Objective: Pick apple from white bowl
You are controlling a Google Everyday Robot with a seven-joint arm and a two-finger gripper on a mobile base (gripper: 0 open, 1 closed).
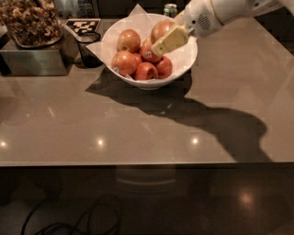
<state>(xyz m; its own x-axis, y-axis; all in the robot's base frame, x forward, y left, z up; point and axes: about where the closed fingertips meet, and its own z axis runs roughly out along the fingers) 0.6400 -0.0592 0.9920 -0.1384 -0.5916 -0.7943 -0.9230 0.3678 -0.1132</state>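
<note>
The white bowl [151, 83], lined with white paper, stands at the back middle of the counter and holds several red-orange apples. My gripper [161, 39] reaches in from the upper right, above the bowl's right half. It is shut on one apple [159, 28], held a little above the others, with one cream finger [171, 40] across its front. The other finger is hidden behind the apple. A redder apple with a small sticker [147, 50] lies just below the gripper.
A small dark cup [87, 46] stands just left of the bowl. A metal box [32, 59] with a tray of brown snacks sits at the back left. A black-and-white tag [82, 25] and a green can [170, 9] lie behind. The counter's front edge [138, 163] runs across.
</note>
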